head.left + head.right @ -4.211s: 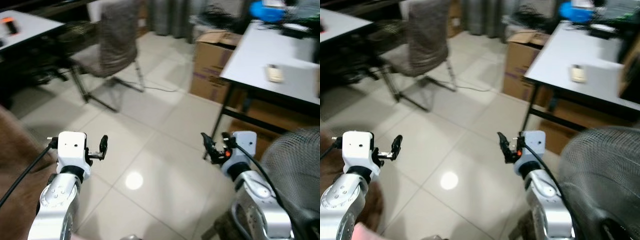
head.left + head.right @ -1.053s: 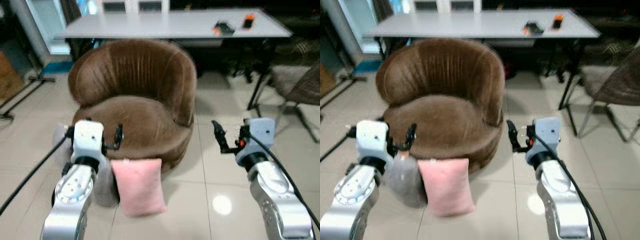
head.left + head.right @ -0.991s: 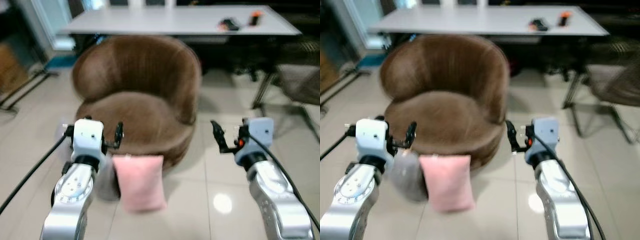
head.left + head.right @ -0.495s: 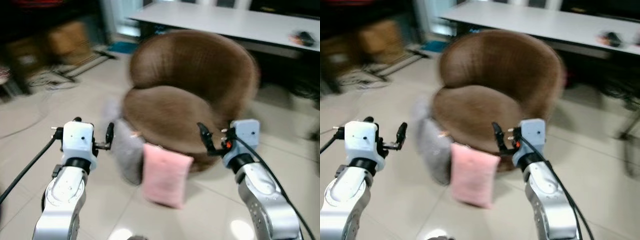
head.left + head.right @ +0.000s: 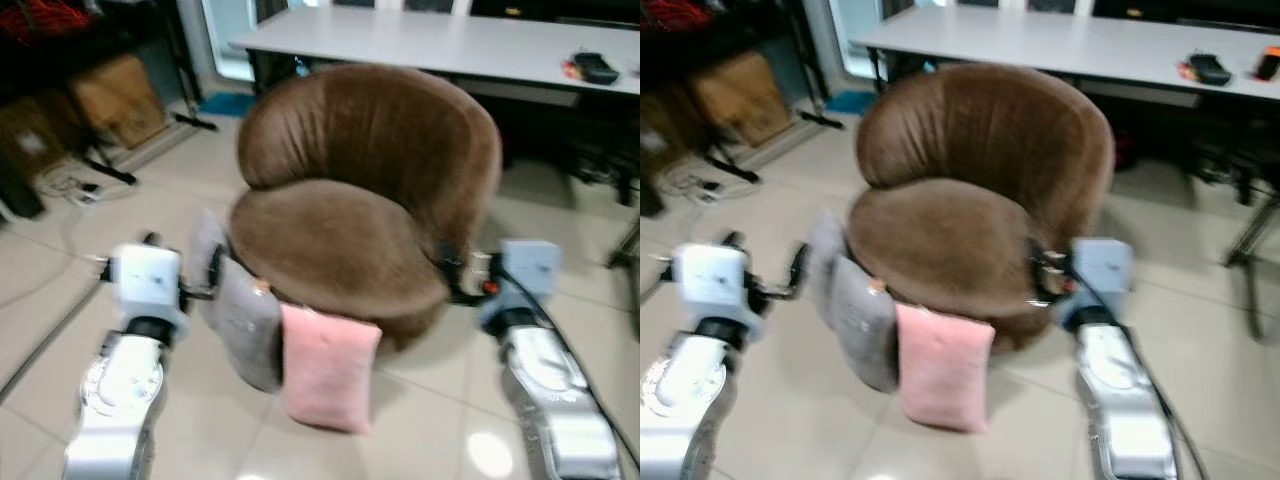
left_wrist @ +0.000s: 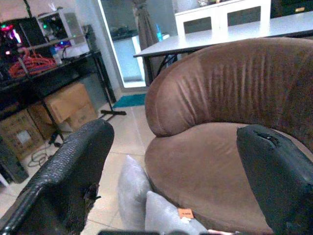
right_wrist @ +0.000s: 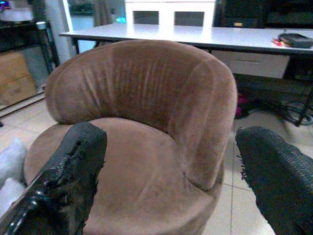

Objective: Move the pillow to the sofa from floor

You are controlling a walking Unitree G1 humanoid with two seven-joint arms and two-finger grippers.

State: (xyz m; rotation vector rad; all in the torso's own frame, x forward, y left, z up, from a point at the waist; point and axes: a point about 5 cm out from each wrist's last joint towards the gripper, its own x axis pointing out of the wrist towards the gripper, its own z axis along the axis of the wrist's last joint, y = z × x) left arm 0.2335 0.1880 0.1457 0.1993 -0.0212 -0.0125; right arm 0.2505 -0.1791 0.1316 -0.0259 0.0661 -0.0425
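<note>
A pink pillow (image 5: 328, 365) stands on the tiled floor, leaning against the front of a round brown sofa (image 5: 345, 235). A grey pillow (image 5: 245, 322) leans beside it on the left, touching it. My left gripper (image 5: 212, 272) hovers left of the grey pillow, open and holding nothing. My right gripper (image 5: 447, 275) is at the sofa's front right edge, also open and holding nothing. In the left wrist view the sofa (image 6: 220, 142) and grey pillow (image 6: 146, 210) lie between the spread fingers (image 6: 73, 171). The right wrist view looks onto the sofa seat (image 7: 137, 161).
A long white table (image 5: 420, 40) stands behind the sofa with small dark items (image 5: 592, 68) on it. Cardboard boxes (image 5: 110, 95) and floor cables (image 5: 70, 180) lie at the left. A chair leg (image 5: 625, 240) shows at the right edge.
The camera has swung from a chair and desks onto the sofa, then shifted left and slightly back to the right. Both grippers stay open and hold nothing. The pillows have not moved.
</note>
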